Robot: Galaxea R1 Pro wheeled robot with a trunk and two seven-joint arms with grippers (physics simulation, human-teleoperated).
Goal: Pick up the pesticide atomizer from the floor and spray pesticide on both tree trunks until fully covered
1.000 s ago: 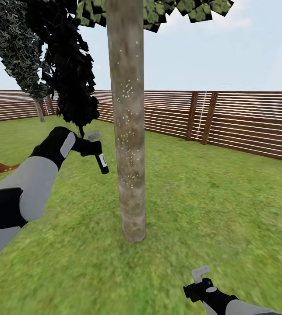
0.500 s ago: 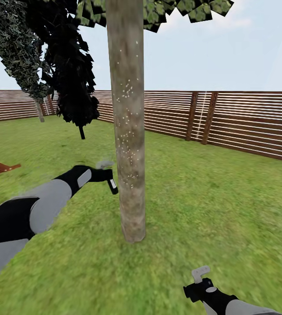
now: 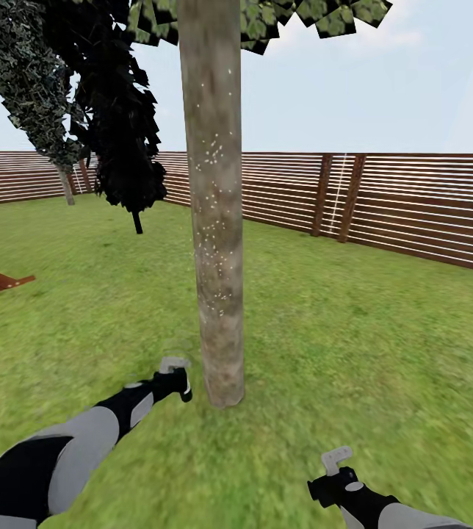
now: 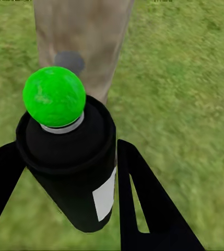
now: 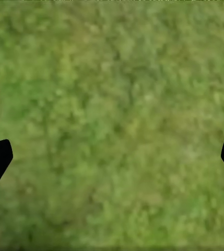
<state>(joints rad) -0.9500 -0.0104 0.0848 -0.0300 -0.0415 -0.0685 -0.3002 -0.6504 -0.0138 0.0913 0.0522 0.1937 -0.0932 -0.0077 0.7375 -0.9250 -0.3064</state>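
My left gripper clamps pesticide atomizer, low beside tree trunk base, since white specks sit only higher. Right gripper spread, holds nothing, over grass.

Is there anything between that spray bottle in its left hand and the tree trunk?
Nothing but grass: in the head view the spray bottle sits just beside the tree trunk, with only bare lawn between.
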